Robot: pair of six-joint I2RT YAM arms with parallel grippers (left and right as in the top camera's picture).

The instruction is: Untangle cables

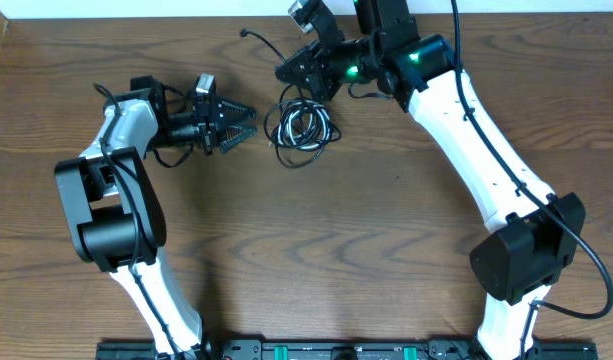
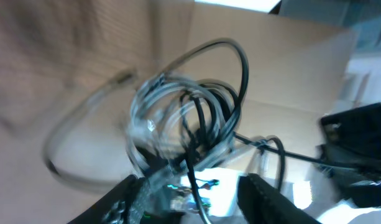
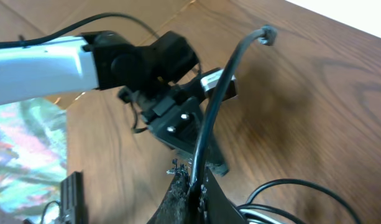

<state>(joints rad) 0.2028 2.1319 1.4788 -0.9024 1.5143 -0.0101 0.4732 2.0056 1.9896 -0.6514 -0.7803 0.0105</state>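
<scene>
The cables (image 1: 304, 127) hang as a small coil of black and pale loops above the wooden table, between the two arms. My left gripper (image 1: 248, 127) points right at the coil, its tips just short of it. The left wrist view is blurred: the coil (image 2: 190, 118) fills the middle, and my left gripper (image 2: 199, 202) is open with one black strand running down between its fingers (image 2: 271, 199). My right gripper (image 3: 195, 186) is shut on a black cable (image 3: 218, 99) that rises to a free plug end (image 3: 266, 34). Overhead, my right gripper (image 1: 289, 72) sits just behind the coil.
The held cable's free end (image 1: 244, 33) reaches toward the back edge of the table. The left arm (image 3: 47, 62) crosses the right wrist view, close in front of the right gripper. More black loops (image 3: 289, 199) lie at that view's lower right.
</scene>
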